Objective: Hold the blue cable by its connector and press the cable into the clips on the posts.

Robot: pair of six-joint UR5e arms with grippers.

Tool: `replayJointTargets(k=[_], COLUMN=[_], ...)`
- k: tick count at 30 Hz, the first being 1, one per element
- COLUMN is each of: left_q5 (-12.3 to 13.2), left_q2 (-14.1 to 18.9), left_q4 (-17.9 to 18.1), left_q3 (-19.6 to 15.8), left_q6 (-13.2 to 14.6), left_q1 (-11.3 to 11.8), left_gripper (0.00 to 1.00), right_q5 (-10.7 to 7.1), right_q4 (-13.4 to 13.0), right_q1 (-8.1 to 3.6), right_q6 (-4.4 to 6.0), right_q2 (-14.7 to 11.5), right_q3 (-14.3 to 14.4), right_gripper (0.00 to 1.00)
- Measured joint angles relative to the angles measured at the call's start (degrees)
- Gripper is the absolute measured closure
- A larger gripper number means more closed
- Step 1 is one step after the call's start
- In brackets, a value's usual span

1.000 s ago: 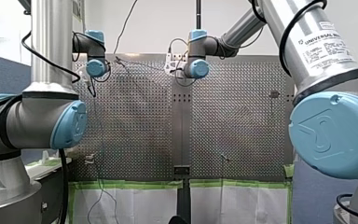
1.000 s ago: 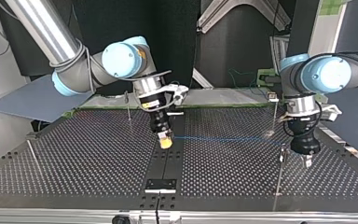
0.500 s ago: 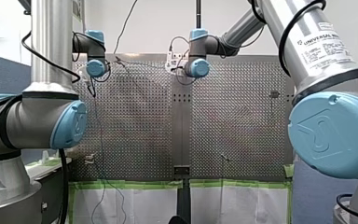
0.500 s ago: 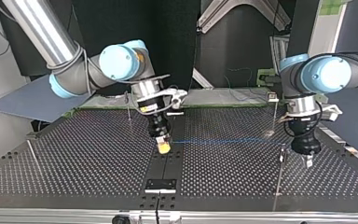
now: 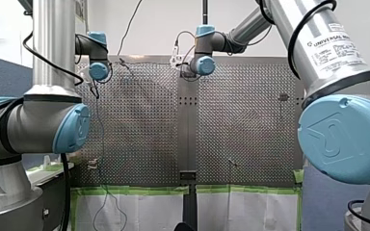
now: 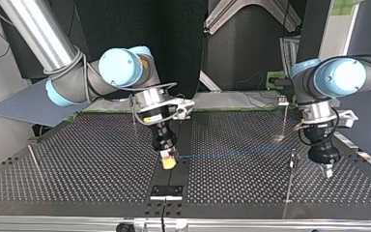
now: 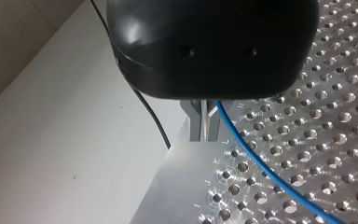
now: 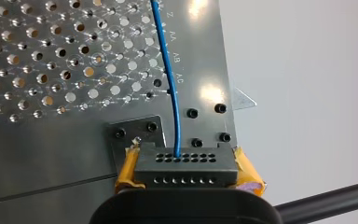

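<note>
- Perforated metal table (image 6: 77, 159) lies under both arms, with thin posts (image 6: 288, 186) standing on it: one near the top view's right, others further off (their clips are too small to make out).
- Holding looks done. The connector (image 8: 186, 164), a dark block with rows of small holes, sits clamped between the yellow pads (image 8: 125, 172) of my right gripper (image 8: 186, 175), over the table's middle strip.
- From one hole in the connector the blue cable (image 6: 232, 153) comes out as a single thin strand. It runs low over the table in a nearly straight, taut-looking line toward the post at the top view's right.
- Just beyond that post hangs my left gripper (image 6: 326, 169). In its own wrist view the cable passes close beside its tip, and I cannot tell whether it grips the cable or nothing at all.
- Pressing, as I judge it, is mostly left to do. The cable reaches the near post at about clip height, but no picture shows it seated there, and the other posts stand well apart from it.
</note>
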Motion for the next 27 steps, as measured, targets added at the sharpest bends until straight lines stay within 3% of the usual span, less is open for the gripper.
replayJointTargets(k=[21,22,23,24,26,27], left_q5=[0.7,0.8,0.9,1.1,1.5,1.6], left_q2=[-0.8,-0.8,-0.8,-0.8,-0.8,-0.8], left_q4=[0.5,0.5,0.5,0.5,0.4,0.3], left_q3=[1.6,1.7,1.7,1.7,1.7,1.7], left_q6=[-2.3,-2.4,-2.4,-2.5,-2.5,-2.5], left_q1=[0.7,0.7,0.7,0.7,0.7,0.6], left_gripper=[0.92,0.88,0.75,0.75,0.63,0.63], right_q5=[-0.45,-0.45,-0.46,-0.47,-0.48,-0.48], right_q4=[2.6,2.7,2.7,2.8,3.0,3.1], right_q1=[0.84,0.9,0.93,0.97,1.04,1.07], right_q6=[0.01,0.02,0.02,0.02,0.01,-0.01], right_q2=[4.2,4.3,4.4,4.5,4.5,4.5], right_q3=[-4.5,-4.8,-5.0,-5.2,-5.5,-5.6], right_gripper=[1.0,1.0,1.0,1.0,1.0,1.0])
